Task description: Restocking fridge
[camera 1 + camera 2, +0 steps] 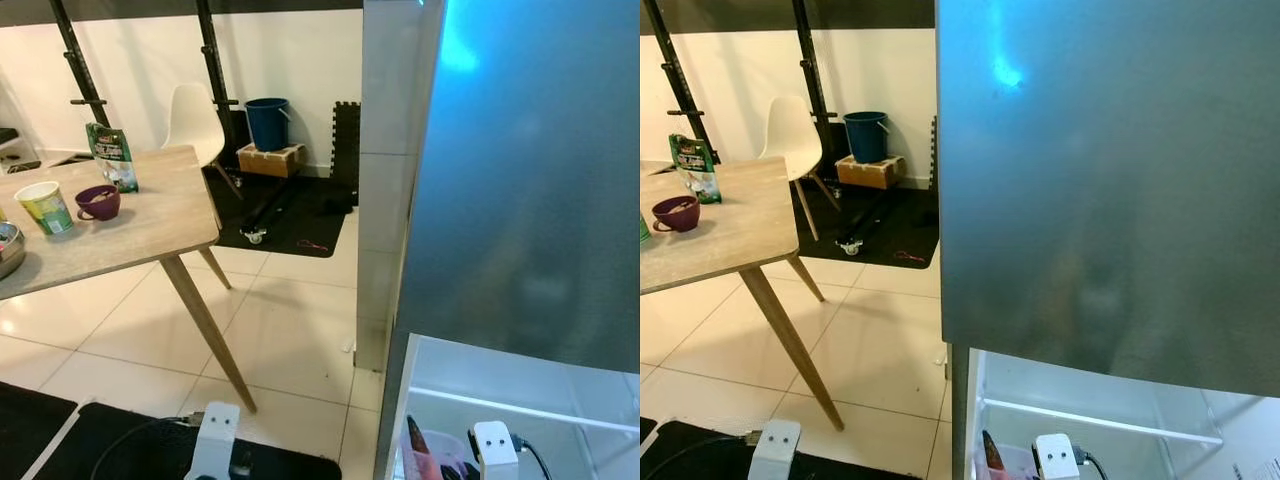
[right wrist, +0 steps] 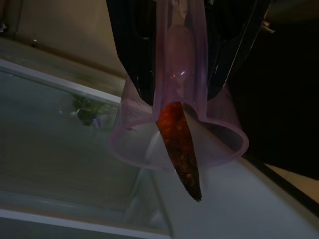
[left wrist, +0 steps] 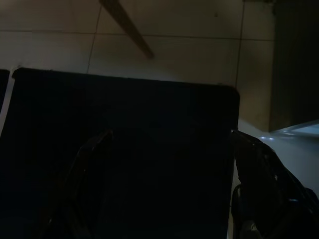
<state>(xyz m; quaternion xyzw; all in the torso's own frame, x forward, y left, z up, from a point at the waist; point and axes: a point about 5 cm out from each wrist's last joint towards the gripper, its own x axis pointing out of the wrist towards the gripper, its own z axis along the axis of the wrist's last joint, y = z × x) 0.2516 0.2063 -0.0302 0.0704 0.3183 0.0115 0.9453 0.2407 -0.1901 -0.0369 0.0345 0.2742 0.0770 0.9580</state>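
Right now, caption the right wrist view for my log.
Right gripper holds a pink cup with a carrot above a glass fridge shelf.

A steel fridge door (image 1: pixel 1110 180) stood above a lit white compartment (image 1: pixel 1090 400). Left of it, a wooden table (image 1: pixel 720 235) held a purple bowl (image 1: pixel 676 213) and a green packet (image 1: pixel 692 165).

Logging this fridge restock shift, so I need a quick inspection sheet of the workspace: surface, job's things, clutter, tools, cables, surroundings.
Surface: wooden table, left of fridge.
Job's things: pink cup with a carrot in it, over fridge shelf.
Clutter: green packet, purple mug, paper cup.
Tools: right tool shut on pink cup; left tool open, idle.
Cables: black cable on mat.
Surroundings: white chair, blue bucket.
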